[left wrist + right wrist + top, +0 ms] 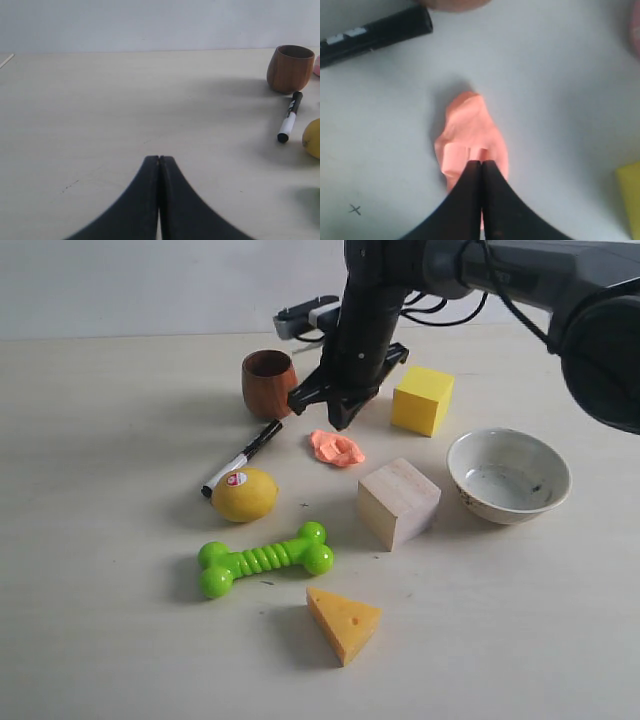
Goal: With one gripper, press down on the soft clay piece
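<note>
The soft clay piece is a flat, lumpy salmon-orange blob lying on the table between the marker and the wooden cube. My right gripper hangs just above its far edge, black fingers pressed together with nothing between them. In the right wrist view the shut gripper points down over the clay, covering its near part; whether the tips touch it I cannot tell. My left gripper is shut and empty over bare table, away from the clay, and does not show in the exterior view.
Around the clay stand a brown wooden cup, a black marker, a yellow cube, a pale wooden cube and a white bowl. Nearer the front lie a lemon, a green bone toy and a cheese wedge.
</note>
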Controlling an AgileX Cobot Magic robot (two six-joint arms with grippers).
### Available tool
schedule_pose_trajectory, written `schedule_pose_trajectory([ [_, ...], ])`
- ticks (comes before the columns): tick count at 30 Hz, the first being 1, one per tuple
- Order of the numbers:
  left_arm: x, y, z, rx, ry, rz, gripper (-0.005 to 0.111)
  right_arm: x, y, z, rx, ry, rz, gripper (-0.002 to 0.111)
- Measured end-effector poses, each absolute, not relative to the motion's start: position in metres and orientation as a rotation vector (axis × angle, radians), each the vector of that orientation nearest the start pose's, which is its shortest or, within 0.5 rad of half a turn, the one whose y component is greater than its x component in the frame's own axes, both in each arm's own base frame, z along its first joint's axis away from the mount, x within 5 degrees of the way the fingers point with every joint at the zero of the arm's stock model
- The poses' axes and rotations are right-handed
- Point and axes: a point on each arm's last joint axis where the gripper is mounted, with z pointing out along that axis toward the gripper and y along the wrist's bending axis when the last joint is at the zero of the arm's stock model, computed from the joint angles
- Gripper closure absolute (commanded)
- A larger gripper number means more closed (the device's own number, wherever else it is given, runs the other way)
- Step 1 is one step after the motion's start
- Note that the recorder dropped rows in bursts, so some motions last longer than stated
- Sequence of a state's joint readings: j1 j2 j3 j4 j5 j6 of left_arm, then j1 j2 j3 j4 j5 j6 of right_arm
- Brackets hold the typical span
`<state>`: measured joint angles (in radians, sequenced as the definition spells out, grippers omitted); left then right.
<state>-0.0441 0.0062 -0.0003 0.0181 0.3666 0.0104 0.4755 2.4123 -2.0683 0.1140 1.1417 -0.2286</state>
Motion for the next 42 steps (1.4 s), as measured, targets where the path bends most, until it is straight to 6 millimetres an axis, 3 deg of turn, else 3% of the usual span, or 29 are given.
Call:
schedule_pose_trajectory([
  [6, 0.053, -0.002, 0.18, 0.062, 1.855, -0.006, 0.107, 0.439, 0.235, 0.208, -0.922, 2.666, 0.219, 0.108],
  [9, 0.053, -0.002, 0.18, 0.062, 1.855, -0.006, 0.107, 0.435, 0.234, 0.228, -0.911, 2.633, 0.239, 0.108],
  [17, 0.053, -0.002, 0.18, 0.062, 1.855, -0.006, 0.107, 0.41, 0.226, 0.243, -0.798, 2.52, 0.434, 0.108],
  [24, 0.053, -0.002, 0.18, 0.062, 1.855, -0.006, 0.107, 0.348, 0.193, 0.266, -0.605, 2.364, 0.482, 0.108],
  [34, 0.053, -0.002, 0.18, 0.062, 1.855, -0.006, 0.107, 0.241, 0.138, 0.323, -0.458, 2.12, 0.555, 0.108],
  [42, 0.053, -0.002, 0.18, 0.062, 1.855, -0.006, 0.107, 0.189, 0.117, 0.352, -0.477, 2.028, 0.607, 0.108],
])
